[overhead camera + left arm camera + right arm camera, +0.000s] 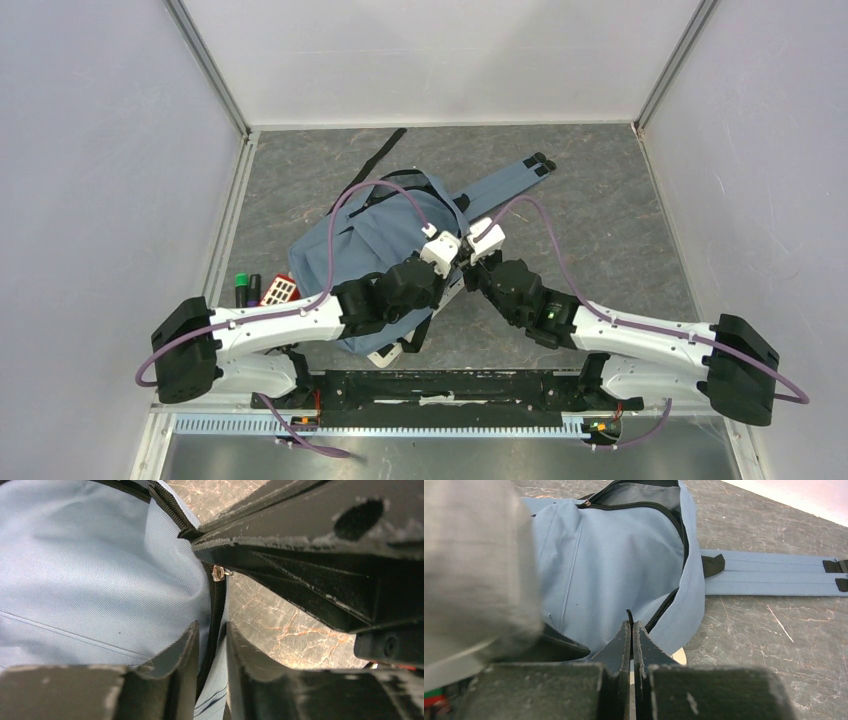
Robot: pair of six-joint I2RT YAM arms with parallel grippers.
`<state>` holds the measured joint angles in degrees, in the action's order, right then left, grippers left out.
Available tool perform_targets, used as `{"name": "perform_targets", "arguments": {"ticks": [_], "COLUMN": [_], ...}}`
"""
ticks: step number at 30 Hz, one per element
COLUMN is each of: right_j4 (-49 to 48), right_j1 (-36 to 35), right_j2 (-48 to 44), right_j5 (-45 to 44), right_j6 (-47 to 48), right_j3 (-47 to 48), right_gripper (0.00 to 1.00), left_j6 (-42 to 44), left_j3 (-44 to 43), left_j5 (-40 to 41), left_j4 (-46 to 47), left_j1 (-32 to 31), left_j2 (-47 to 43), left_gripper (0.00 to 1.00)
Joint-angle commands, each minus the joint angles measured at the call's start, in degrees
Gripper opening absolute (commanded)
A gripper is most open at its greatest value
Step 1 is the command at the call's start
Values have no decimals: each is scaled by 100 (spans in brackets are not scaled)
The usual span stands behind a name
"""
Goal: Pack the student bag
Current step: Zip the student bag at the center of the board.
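The student bag (370,240) lies flat on the grey marbled floor, its blue shoulder straps (510,180) trailing to the back right. My left gripper (450,268) is at the bag's right edge. In the left wrist view my left gripper (212,630) is closing on the fabric edge of the student bag (90,570) beside the black zip. My right gripper (631,625) is shut on the black zip pull (629,616). The metal slider (218,573) sits just under the right fingers (260,550). Farther along, the zip stands open on grey lining (644,494).
Markers and a red-and-white item (262,290) lie by the bag's left side. A white object (385,355) pokes out under its near end, and a cream one (679,656) shows under its edge. Enclosure walls (100,200) surround the floor.
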<state>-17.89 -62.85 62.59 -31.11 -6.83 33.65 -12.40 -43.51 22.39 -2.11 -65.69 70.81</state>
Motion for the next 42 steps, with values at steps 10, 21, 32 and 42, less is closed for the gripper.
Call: {"name": "perform_targets", "arguments": {"ticks": [10, 21, 32, 42], "right_j4": [-171, -171, -461, -273], "right_j1": [832, 1346, 1714, 1974], "right_j2": [705, 1467, 2369, 3053], "right_j5": [75, -173, 733, 1944], "right_j6": [188, 637, 1265, 1659], "right_j3": [959, 1694, 2469, 3236], "right_gripper": [0, 0, 0, 0], "left_j6": [-17, -417, -342, -417], "left_j3": [501, 1084, 1230, 1029], "left_j5": [-93, -358, -1130, -1541], "left_j4": [478, 239, 240, -231], "left_j1": [-19, -23, -24, -33], "left_j2": [-272, -861, -1051, -1206], "left_gripper": [2, 2, 2, 3]}}
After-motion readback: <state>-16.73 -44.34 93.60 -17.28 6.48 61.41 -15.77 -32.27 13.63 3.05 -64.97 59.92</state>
